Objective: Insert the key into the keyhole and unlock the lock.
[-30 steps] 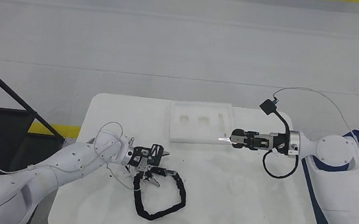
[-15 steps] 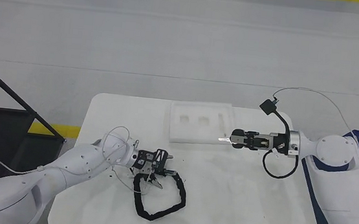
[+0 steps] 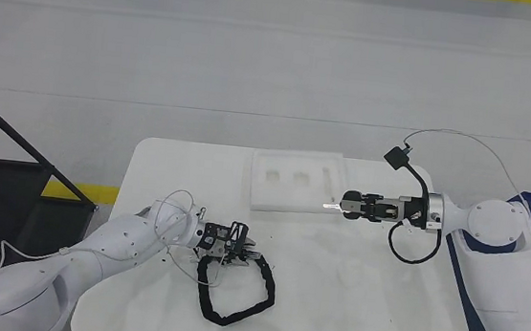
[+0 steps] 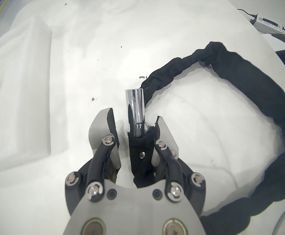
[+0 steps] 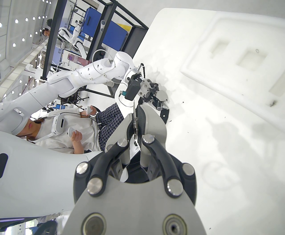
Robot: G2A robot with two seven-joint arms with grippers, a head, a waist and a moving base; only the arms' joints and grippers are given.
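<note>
Black fabric-sleeved chain lock (image 4: 245, 73) ending in a chrome cylinder (image 4: 134, 104), lying as a loop on the white worktop (image 3: 358, 299), left of its middle and toward the near edge. The cylinder projects from a short black sleeve with a rivet and lies flat, pointing away from the left arm's wrist.

Left hand (image 4: 134, 119), low over the worktop, fingers about half open and closing, to either side of the cylinder's sleeved base. One finger (image 4: 165, 138) lies against the black sleeve, the other (image 4: 101, 129) stands clear of it with bare worktop between; nothing is clamped.

Small silver metal key (image 3: 330, 206), held well apart from the lock, above the worktop near the middle of its far edge. Its blade sticks out level toward the left side.

Right hand (image 5: 137, 115), fingers closed tight on the key, which the right wrist view shows edge-on as a thin strip between the pads.

White foam tray (image 3: 286, 198) with rectangular recesses, lying against the far edge; the key's tip hangs over its right near corner.
</note>
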